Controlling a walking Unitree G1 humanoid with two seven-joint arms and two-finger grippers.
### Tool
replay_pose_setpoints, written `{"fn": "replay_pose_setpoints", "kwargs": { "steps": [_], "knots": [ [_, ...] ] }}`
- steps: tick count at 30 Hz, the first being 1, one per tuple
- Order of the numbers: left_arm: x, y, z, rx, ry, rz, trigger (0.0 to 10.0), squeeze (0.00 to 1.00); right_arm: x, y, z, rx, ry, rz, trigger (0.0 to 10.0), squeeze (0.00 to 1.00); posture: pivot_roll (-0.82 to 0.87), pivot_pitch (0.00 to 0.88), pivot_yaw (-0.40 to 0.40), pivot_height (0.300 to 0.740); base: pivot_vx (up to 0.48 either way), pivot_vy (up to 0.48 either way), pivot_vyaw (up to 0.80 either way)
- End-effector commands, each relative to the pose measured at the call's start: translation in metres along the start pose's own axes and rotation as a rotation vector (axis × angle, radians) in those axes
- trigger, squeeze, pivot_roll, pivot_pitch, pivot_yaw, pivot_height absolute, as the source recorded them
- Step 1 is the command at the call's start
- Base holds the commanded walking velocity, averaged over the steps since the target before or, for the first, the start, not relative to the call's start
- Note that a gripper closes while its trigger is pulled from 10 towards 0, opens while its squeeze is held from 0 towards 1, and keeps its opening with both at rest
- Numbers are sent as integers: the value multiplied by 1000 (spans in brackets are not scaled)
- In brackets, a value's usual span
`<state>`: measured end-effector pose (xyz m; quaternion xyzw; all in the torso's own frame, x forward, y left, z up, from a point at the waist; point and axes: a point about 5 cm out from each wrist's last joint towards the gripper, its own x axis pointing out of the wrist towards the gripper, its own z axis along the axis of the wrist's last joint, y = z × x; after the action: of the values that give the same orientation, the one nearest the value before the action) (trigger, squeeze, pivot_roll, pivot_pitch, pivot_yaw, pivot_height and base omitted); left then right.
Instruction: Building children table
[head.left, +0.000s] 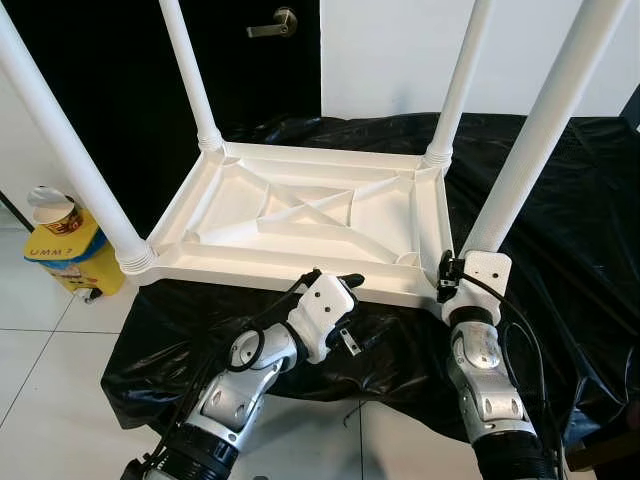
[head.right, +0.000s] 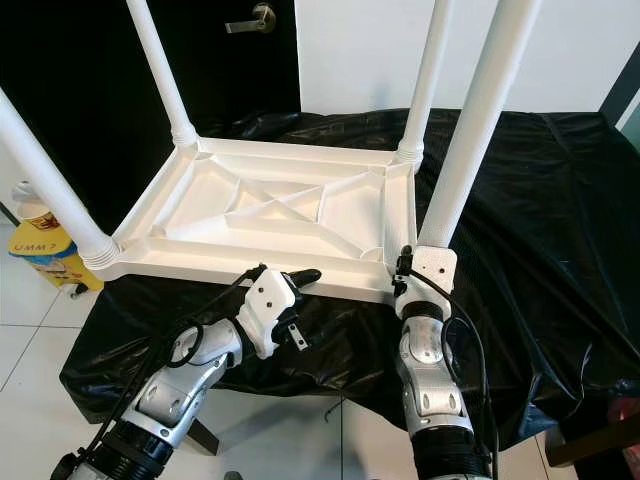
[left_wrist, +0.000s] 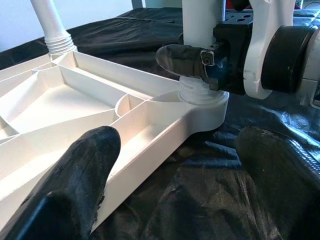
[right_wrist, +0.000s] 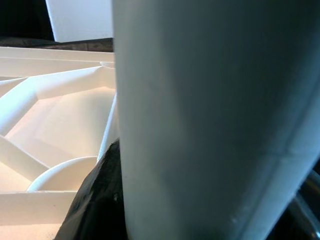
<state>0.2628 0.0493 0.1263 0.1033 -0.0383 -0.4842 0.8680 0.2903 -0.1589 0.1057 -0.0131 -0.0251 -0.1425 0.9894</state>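
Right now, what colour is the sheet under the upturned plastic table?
Black sheet, clearest in the left eye view.

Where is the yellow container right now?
In the left eye view, the yellow container stands on the tiled floor at the robot's far left, beside the upturned white plastic table's near-left leg and the black-draped surface.

One white table top (head.left: 300, 215) lies upside down in the middle of the picture. Four white legs (head.left: 555, 120) stick up from its corners. One black sheet (head.left: 570, 250) is under it. One yellow tub (head.left: 62, 250) sits at the left edge. One door handle (head.left: 275, 24) is at the top.
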Motion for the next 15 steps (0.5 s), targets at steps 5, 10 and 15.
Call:
{"fn": "replay_pose_setpoints", "kwargs": {
  "steps": [5,10,15],
  "knots": [
    [0,1,1,13,-1,15,10000,0,-5,-1,-19,-22,96,-5,10000,1000,36,18,4,740,0,0,0],
    [0,1,1,15,-3,17,10000,0,-5,-3,-11,-21,27,88,10000,1000,33,17,-1,740,0,0,0],
    [0,1,1,14,-3,18,10000,0,-6,-16,-7,-10,-21,216,10000,1000,33,16,-2,740,0,0,0]
  ]
}}
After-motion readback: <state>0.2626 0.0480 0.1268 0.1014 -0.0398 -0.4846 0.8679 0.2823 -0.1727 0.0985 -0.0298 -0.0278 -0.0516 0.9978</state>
